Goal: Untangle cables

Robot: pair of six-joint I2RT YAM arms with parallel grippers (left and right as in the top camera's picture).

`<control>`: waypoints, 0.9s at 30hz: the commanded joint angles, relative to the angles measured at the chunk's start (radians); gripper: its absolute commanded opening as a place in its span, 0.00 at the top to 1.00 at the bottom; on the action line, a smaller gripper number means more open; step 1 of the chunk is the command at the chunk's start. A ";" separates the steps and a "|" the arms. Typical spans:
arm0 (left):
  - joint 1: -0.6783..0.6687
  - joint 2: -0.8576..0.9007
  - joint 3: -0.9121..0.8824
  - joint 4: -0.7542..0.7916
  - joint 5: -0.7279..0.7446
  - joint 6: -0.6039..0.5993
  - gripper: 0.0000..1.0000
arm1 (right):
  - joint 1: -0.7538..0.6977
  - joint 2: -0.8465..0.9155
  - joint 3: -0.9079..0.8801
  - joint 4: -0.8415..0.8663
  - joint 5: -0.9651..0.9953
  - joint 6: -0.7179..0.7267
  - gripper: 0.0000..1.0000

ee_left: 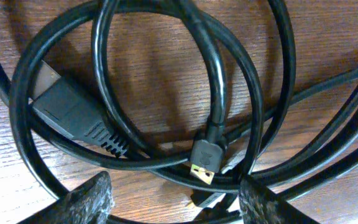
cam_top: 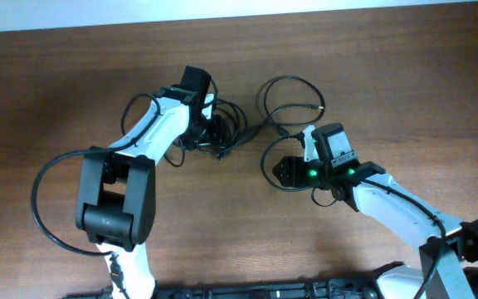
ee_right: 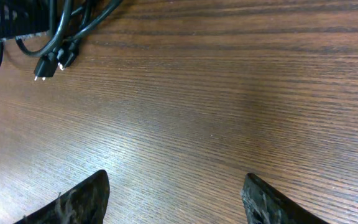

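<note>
A tangle of thin black cables (cam_top: 222,131) lies at the table's middle back. One loose cable loop (cam_top: 293,101) runs off to the right of it. My left gripper (cam_top: 208,133) is open right over the tangle. In the left wrist view its fingertips (ee_left: 176,202) straddle the overlapping cable loops (ee_left: 229,81), with a large black plug (ee_left: 70,112) and a small gold-tipped plug (ee_left: 205,163) just ahead. My right gripper (cam_top: 282,173) is open and empty, inside a small cable curve (cam_top: 265,159). In the right wrist view its fingers (ee_right: 176,199) have only bare wood between them.
The wooden table (cam_top: 222,216) runs forward from the cables. A thick black wire (cam_top: 38,208) arcs out from the left arm. In the right wrist view, dark cords with plug ends (ee_right: 50,64) lie at the top left beside a black ribbed part (ee_right: 11,18).
</note>
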 commanded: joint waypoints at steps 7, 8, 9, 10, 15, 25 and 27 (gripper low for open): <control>0.032 0.010 0.079 -0.209 -0.103 0.021 0.22 | 0.005 0.003 0.000 -0.001 0.009 -0.012 0.32; 0.032 0.010 0.079 -0.206 -0.103 0.021 0.20 | 0.005 0.003 0.000 0.000 0.009 -0.011 0.32; 0.031 0.010 0.079 -0.201 -0.094 0.025 0.21 | 0.005 0.003 0.000 0.000 0.009 -0.011 0.32; 0.032 0.010 0.085 -0.191 -0.042 0.103 0.20 | 0.005 0.003 0.000 0.000 0.009 -0.011 0.32; 0.062 0.009 0.099 -0.279 -0.150 0.042 0.18 | 0.005 0.003 0.000 -0.003 0.010 -0.011 0.32; 0.039 0.011 -0.007 -0.092 -0.076 -0.011 0.45 | 0.005 0.003 0.000 -0.010 0.009 -0.011 0.32; 0.026 0.011 -0.005 -0.092 -0.076 -0.010 0.98 | 0.005 0.003 0.000 -0.010 0.009 -0.011 0.32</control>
